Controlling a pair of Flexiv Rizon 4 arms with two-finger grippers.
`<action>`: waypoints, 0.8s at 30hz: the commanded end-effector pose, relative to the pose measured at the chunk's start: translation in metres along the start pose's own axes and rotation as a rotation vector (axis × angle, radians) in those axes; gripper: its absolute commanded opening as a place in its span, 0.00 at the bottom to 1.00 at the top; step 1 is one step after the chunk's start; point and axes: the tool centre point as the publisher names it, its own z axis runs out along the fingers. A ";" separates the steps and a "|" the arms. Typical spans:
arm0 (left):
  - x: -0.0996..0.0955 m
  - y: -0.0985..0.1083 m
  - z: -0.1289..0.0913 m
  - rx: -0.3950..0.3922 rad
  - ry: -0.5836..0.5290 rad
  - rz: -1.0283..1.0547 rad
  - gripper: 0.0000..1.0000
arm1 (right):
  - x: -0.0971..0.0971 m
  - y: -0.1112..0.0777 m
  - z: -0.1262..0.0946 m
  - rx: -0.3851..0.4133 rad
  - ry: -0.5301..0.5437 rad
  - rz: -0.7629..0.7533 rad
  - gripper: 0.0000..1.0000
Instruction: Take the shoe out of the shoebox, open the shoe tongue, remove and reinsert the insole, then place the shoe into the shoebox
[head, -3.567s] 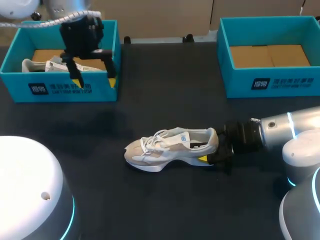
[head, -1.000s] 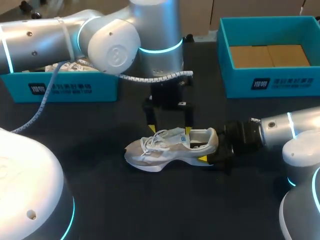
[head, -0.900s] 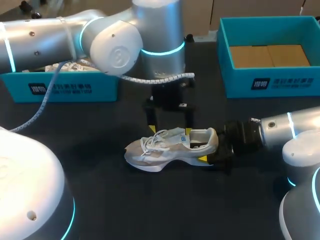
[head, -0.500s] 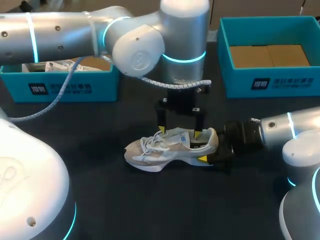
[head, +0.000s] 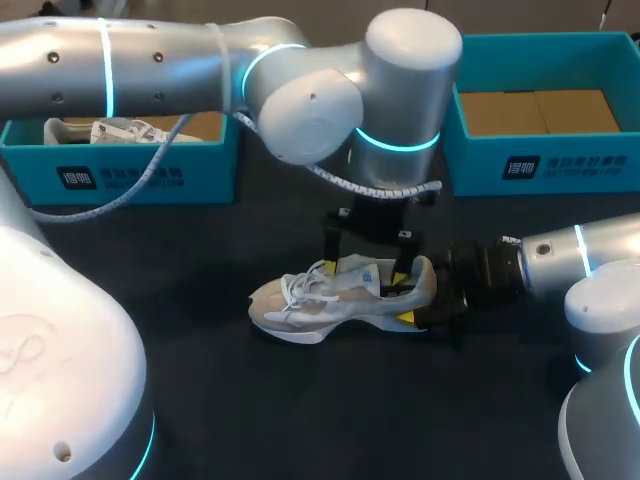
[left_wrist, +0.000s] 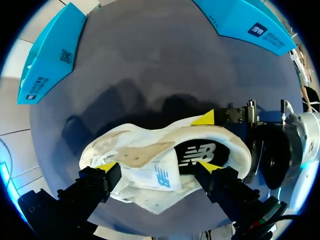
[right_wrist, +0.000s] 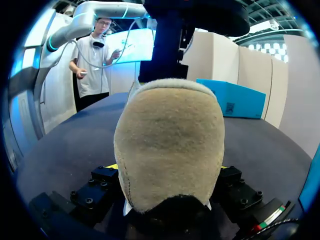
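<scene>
At the table's middle: shoe (head: 340, 295) stands on its sole.
Right end effector (head: 425, 300): clamped on the heel (right_wrist: 170, 150).
Left end effector (left_wrist: 156, 167): fingers apart, newly arrived from the far-left box (head: 120, 175), now straddling the tongue (left_wrist: 160, 175).
Meaning: opening the tongue probably comes next.

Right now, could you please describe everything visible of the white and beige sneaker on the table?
The white and beige sneaker with white laces stands on its sole on the dark table, toe toward my left. The right gripper clamps its suede-looking heel; the open left gripper straddles its tongue.
</scene>
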 end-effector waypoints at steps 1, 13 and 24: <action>0.004 0.003 0.005 0.000 -0.011 -0.009 1.00 | 0.001 0.000 0.002 0.002 -0.001 0.000 0.00; -0.002 0.009 0.021 0.011 -0.063 -0.059 1.00 | 0.001 0.000 0.002 0.002 -0.001 0.000 0.00; -0.012 0.011 0.029 0.014 -0.115 -0.090 1.00 | 0.001 0.000 0.002 0.002 -0.001 0.000 0.00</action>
